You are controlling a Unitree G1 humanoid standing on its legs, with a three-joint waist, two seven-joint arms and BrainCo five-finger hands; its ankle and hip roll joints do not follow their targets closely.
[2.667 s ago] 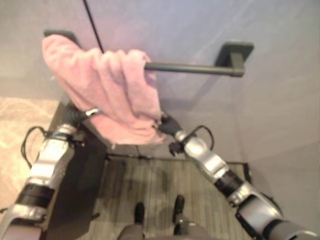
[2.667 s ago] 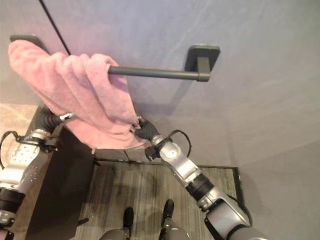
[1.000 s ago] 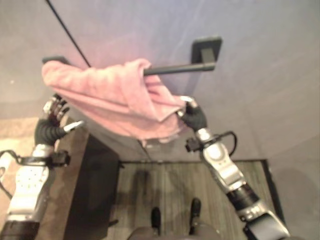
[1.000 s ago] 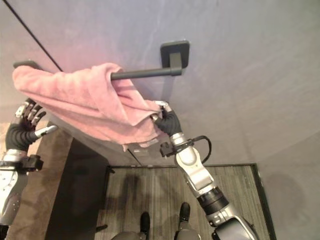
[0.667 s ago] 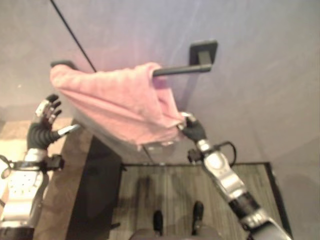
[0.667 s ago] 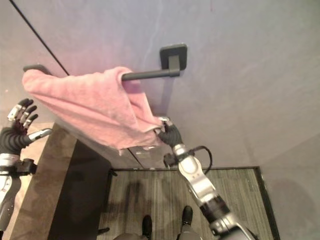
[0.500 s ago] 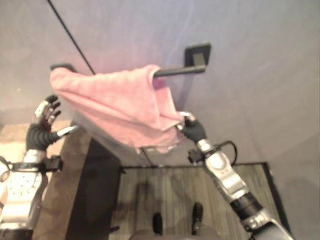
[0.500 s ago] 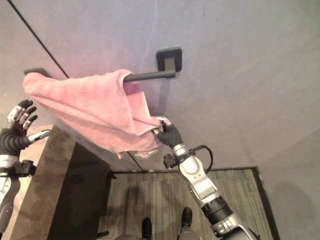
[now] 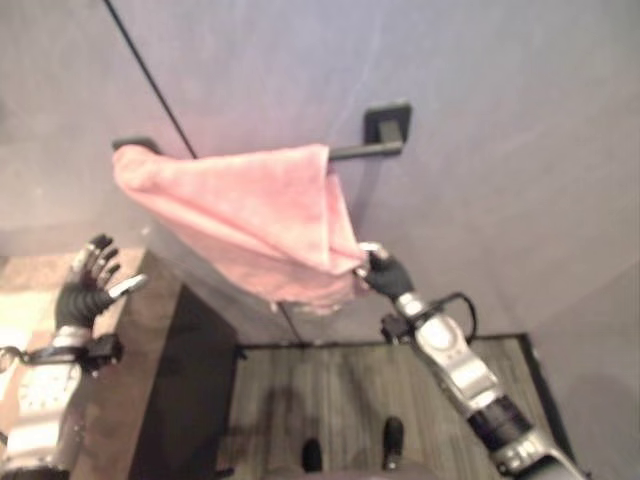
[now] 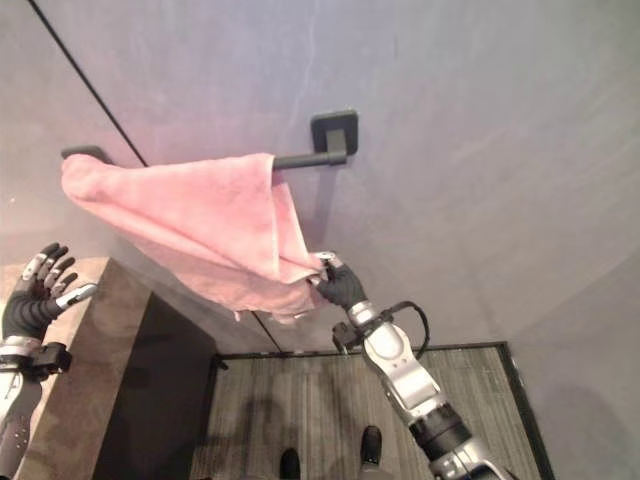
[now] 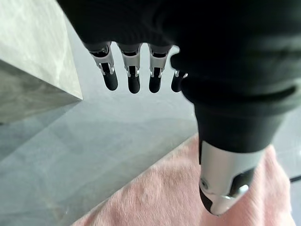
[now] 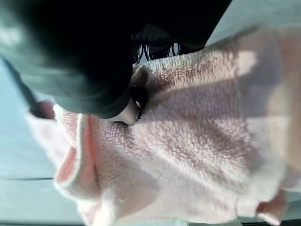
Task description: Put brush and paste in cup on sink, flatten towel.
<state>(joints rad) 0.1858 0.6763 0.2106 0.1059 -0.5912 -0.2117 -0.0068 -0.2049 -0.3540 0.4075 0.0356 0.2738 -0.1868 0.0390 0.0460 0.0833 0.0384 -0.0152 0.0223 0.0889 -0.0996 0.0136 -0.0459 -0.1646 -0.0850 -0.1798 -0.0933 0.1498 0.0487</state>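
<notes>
Grey wall, rail at 12 o'clock — towel hanging bunched; right hand pinching its 4 o'clock corner, likely for spreading; left hand idling, fingers splayed.

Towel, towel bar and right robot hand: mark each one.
Towel point(image 10: 200, 215), right eye view, middle of the pink cloth.
Towel bar point(image 10: 300, 160), right eye view, bare dark rod beside its wall mount.
Right robot hand point(image 10: 340, 287), right eye view, dark cover, gripping the towel's lower corner.

The towel hangs over the left end of the wall rail; my right hand pinches its lower right corner.
</notes>
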